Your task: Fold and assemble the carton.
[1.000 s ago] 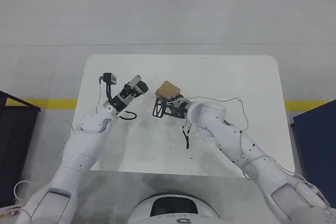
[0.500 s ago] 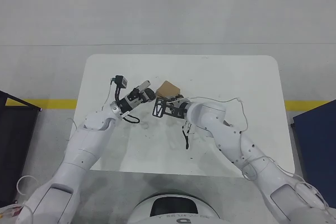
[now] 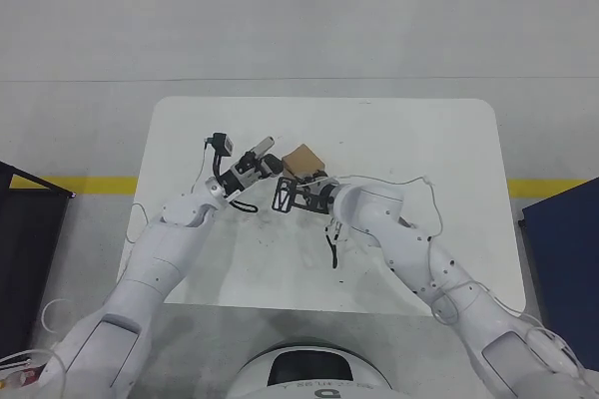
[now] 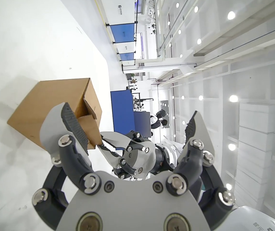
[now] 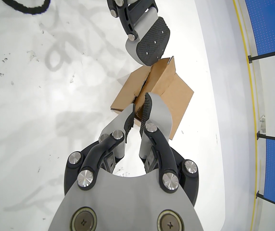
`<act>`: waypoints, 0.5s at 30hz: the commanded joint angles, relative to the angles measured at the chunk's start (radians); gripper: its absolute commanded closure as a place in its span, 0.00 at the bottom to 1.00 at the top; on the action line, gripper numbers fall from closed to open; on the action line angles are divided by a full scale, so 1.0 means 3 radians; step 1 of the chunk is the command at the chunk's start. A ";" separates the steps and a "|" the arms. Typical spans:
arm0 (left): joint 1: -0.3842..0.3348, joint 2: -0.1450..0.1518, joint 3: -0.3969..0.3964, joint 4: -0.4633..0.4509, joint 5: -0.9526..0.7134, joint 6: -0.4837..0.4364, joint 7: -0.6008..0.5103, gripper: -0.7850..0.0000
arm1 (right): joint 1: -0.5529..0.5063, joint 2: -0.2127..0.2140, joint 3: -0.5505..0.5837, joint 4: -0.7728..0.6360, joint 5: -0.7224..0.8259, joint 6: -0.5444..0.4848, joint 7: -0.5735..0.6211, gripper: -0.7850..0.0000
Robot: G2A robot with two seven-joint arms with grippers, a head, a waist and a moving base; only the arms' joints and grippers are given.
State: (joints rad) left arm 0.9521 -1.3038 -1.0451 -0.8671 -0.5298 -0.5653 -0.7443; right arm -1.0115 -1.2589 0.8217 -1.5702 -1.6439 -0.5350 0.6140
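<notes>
Mid-tabletop (image 3: 439, 219), the carton (image 3: 302, 159) is pinched at a flap by the right claw (image 5: 140, 114); the open left claw (image 4: 130, 112) is laid against it. Flap folding is judged underway; an inward push is needed

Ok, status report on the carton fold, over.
Right hand shut on the carton edge. Left hand open, one finger at the flap. Flaps not yet closed. Black cable hanging from the left wrist, clear of the carton.
</notes>
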 commanded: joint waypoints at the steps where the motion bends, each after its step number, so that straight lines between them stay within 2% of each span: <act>1: 0.0020 -0.0012 -0.0025 0.0003 -0.0171 -0.0045 -0.0053 0.00 | -0.0009 0.0000 0.0005 -0.0009 -0.0005 -0.0013 0.0003 1.00; 5: 0.0056 -0.0028 -0.0125 0.0044 -0.0532 -0.0151 -0.0133 0.00 | -0.0018 -0.0004 0.0005 -0.0030 -0.0028 -0.0037 0.0009 1.00; 10: 0.0033 -0.0024 -0.0142 0.0110 -0.0415 -0.0202 -0.0183 0.00 | 0.0004 -0.0021 -0.0025 -0.0005 -0.0023 -0.0082 0.0022 0.99; 13: 0.0041 -0.0030 -0.0143 0.0110 -0.0389 -0.0207 -0.0177 0.00 | 0.0037 -0.0037 -0.0051 0.0045 0.0009 -0.0120 0.0038 0.82; 15: 0.0044 -0.0034 -0.0142 0.0109 -0.0372 -0.0207 -0.0172 0.00 | 0.0061 -0.0049 -0.0066 0.0080 0.0044 -0.0151 0.0050 0.78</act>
State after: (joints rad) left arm 0.9650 -1.3136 -1.0879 -0.8341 -0.6433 -0.6274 -0.7965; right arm -0.9965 -1.2723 0.8034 -1.5504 -1.6352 -0.5764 0.6275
